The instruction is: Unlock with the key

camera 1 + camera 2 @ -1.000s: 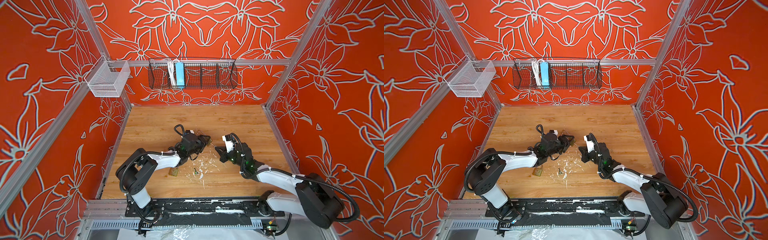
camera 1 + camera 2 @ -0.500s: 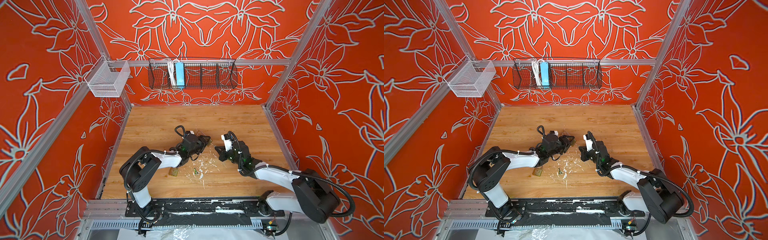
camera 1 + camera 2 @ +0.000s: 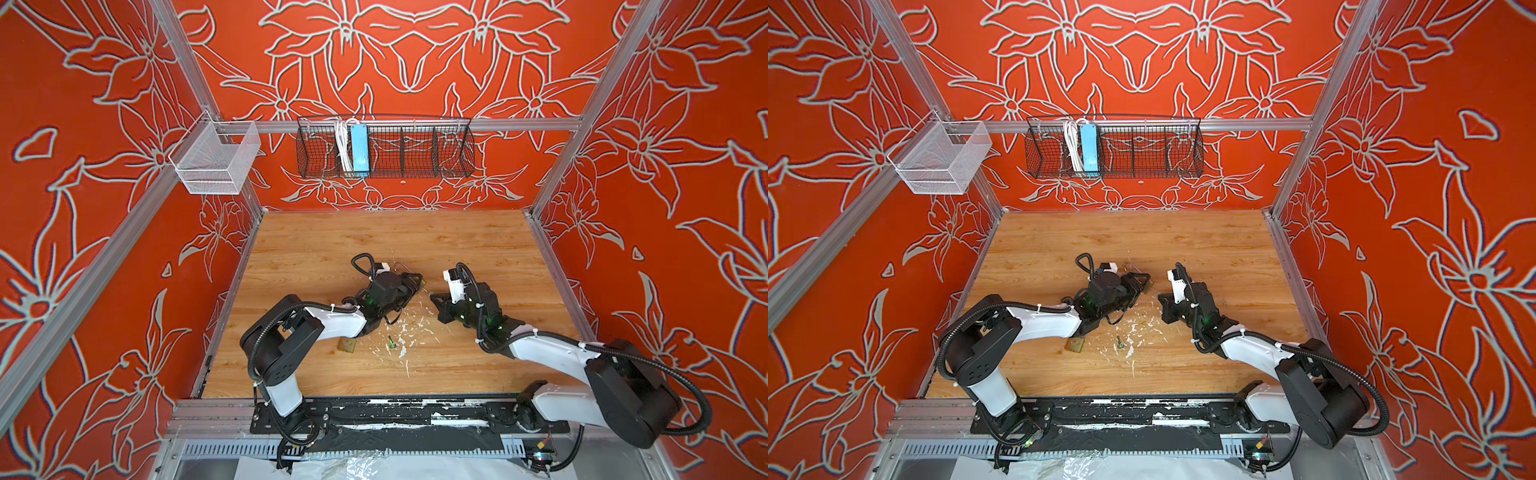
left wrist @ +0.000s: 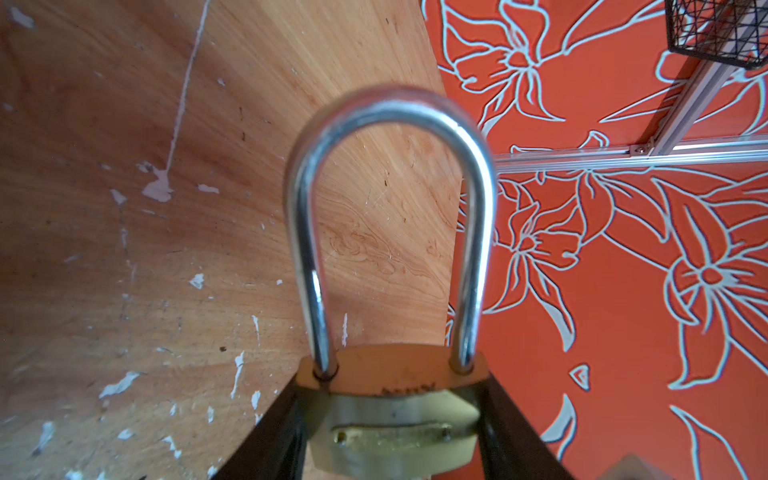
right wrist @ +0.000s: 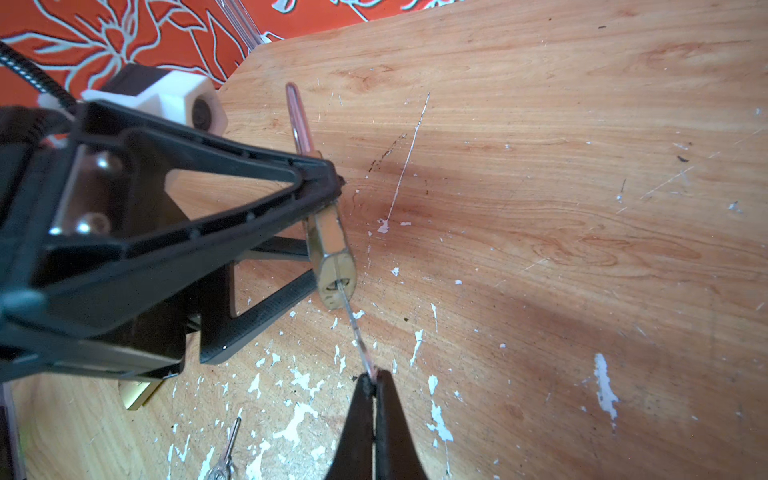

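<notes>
Starting on the left: what has the left gripper (image 4: 390, 415) got? (Ana)

Brass padlock (image 4: 395, 424). Jaws clamped on the two flanks of its body, held above the table (image 3: 457, 241) near the centre. Shackle (image 4: 390, 116) seated, both legs down in the body. (Ben)

And the right side? (Ana)

In both top views the right gripper (image 5: 375, 380) sits at 3 o'clock of the padlock, close by. Jaws pressed together on the key (image 5: 355, 328), which the wrist view shows edge-on. The blade tip meets the keyhole (image 5: 334, 286) in the padlock's bottom face; how deep it goes, I cannot tell. (Ben)

Anything loose on the boards? (Ana)

Yes: a second key (image 3: 391, 343) lies flat at 6 o'clock of the left gripper, among white paint flecks (image 3: 417, 322). A small brass block (image 3: 347, 345) lies at 7 o'clock, near the left arm (image 3: 336, 324). A black wire basket (image 3: 384, 145) hangs on the back wall at 12 o'clock, with a blue power strip (image 3: 359, 149) inside. (Ben)
</notes>
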